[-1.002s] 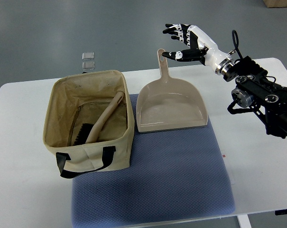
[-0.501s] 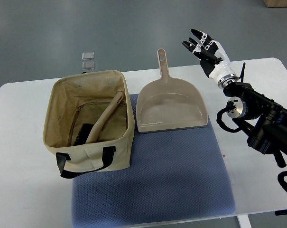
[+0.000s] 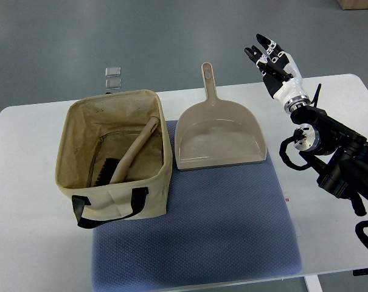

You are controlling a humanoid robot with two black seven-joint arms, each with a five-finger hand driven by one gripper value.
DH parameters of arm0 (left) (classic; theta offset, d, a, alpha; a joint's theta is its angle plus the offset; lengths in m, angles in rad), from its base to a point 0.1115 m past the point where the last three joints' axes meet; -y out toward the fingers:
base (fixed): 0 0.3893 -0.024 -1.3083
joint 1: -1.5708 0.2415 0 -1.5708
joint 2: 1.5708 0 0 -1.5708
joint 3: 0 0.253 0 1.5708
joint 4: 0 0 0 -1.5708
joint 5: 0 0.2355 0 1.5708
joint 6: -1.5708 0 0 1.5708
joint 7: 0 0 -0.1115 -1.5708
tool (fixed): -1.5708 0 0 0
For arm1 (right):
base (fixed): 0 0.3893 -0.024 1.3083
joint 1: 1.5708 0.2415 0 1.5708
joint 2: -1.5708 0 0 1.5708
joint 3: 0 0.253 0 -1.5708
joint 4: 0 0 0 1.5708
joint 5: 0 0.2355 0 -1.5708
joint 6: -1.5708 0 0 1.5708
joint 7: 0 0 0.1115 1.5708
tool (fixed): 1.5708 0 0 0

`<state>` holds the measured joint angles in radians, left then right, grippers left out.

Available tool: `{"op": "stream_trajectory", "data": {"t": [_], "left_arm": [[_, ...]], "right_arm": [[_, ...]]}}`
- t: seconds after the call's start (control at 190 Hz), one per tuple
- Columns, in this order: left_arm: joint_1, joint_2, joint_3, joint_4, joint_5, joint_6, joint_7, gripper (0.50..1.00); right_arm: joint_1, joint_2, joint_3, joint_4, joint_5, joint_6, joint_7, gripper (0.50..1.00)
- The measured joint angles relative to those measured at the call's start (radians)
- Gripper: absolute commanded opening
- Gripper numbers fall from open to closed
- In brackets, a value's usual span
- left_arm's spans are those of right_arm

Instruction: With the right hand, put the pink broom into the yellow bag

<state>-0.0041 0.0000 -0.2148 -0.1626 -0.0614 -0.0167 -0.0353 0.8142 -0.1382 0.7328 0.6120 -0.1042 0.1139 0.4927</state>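
A pale pink-beige broom (image 3: 130,155) with dark bristles lies inside the yellowish fabric bag (image 3: 80,182), its handle leaning toward the bag's right wall. The bag has a black handle in front and stands on the left of a blue mat. My right hand (image 3: 270,56) is open and empty, fingers stretched, raised beyond the table's far edge, right of the dustpan's handle. The left arm is out of view.
A matching beige dustpan (image 3: 219,137) lies on the blue mat (image 3: 208,225) right of the bag, handle pointing away. The mat lies on a white table (image 3: 25,201). My right arm (image 3: 333,149) crosses the table's right side. Two small clear squares (image 3: 113,78) lie on the floor beyond.
My right hand has swung away from the dustpan handle, moving right and turning fingers upward, while the forearm has drawn back toward the near edge. The broom, bag and dustpan have not moved.
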Motion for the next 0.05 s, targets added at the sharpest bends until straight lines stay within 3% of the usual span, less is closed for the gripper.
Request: {"op": "stream_trajectory", "data": {"t": [0.047], "left_arm": [[0.0,0.0,0.0,0.0,0.0,0.0,0.0,1.0]], "right_arm": [[-0.001,-0.004,0.0,0.0,0.0,0.0,0.007,0.93]]}}
